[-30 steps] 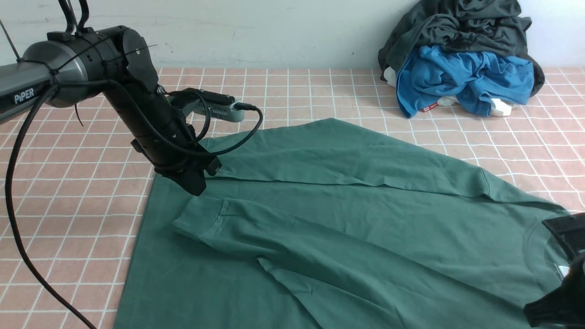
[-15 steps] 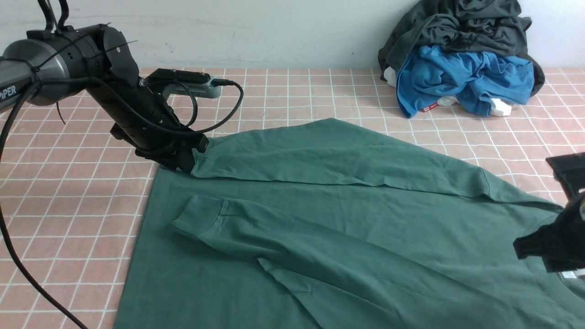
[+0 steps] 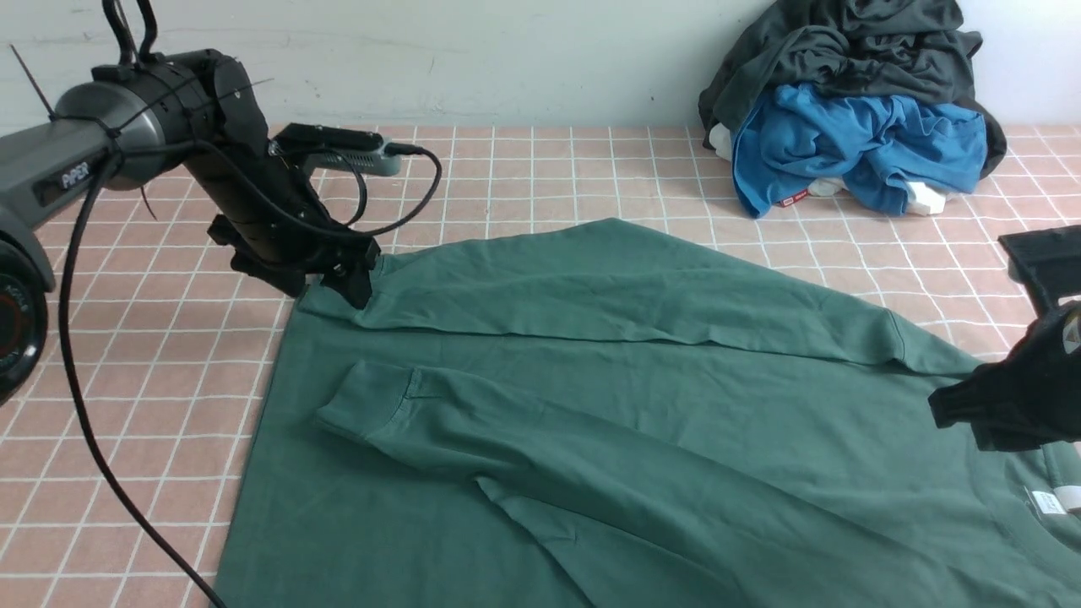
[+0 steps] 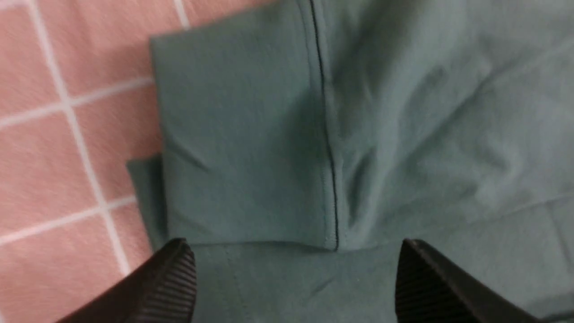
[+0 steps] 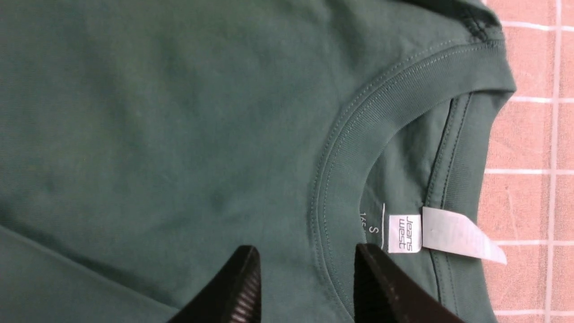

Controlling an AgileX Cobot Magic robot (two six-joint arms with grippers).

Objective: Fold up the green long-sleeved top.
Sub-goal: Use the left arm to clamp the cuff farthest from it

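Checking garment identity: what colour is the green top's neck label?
White, with dark lettering; the neck label shows best in the right wrist view.

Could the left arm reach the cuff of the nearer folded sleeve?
Probably yes: the cuff lies bare on the top, nothing covers it, and the open left end effector hangs nearby.
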